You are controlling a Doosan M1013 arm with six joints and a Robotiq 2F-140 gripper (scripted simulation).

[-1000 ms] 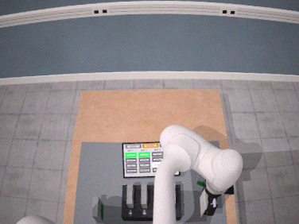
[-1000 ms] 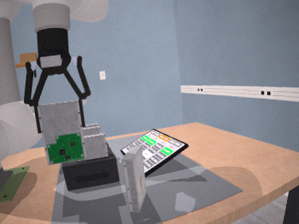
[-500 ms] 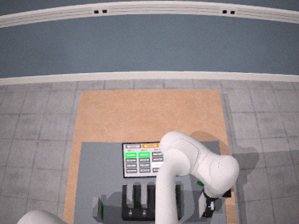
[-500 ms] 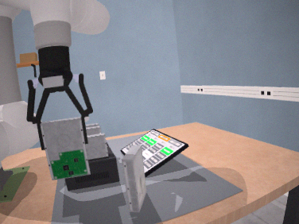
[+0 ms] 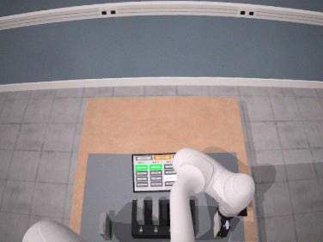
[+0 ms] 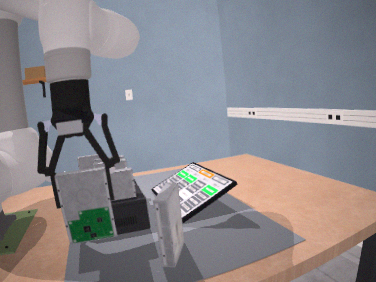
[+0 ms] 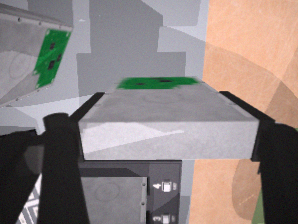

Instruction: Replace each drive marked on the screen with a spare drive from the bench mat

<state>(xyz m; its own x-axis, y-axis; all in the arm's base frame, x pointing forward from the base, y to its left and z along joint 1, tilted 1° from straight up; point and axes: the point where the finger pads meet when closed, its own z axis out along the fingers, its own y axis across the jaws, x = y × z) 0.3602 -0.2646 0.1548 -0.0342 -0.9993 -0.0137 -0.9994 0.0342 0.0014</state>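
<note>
currently the gripper [image 5: 224,223] [image 6: 80,192] [image 7: 161,106] is clamped on a drive [image 6: 86,205] [image 7: 170,140], one finger at each narrow side. drive upright, green board [image 6: 92,225] [image 7: 157,82] low on its broad face. cannot tell whether its bottom edge touches the mat [image 5: 116,172] [image 6: 250,239].

just beside it, the dock [image 5: 150,235] [image 6: 131,215] [image 7: 172,172], with drives standing in its bays. top view: arm [image 5: 182,206] [image 6: 65,30] covers the right part of the dock and the right part of the screen [image 5: 148,173] [image 6: 220,187]; bay labels there hidden. exterior view: held drive hides part of the dock front. wrist view: labels 4 and 3 legible, the rest cut off by the frame.

second drive [image 5: 104,225] [image 6: 169,225] [image 7: 25,55] stands upright on the mat at the other side of the dock, apart from it; cropped in the wrist view. screen text too small to read; green and one orange field visible.

edges: held drive is near the mat's right edge in the top view, wooden table [image 5: 163,124] [image 6: 345,200] [image 7: 245,30] beyond. open room between the dock and the second drive.
</note>
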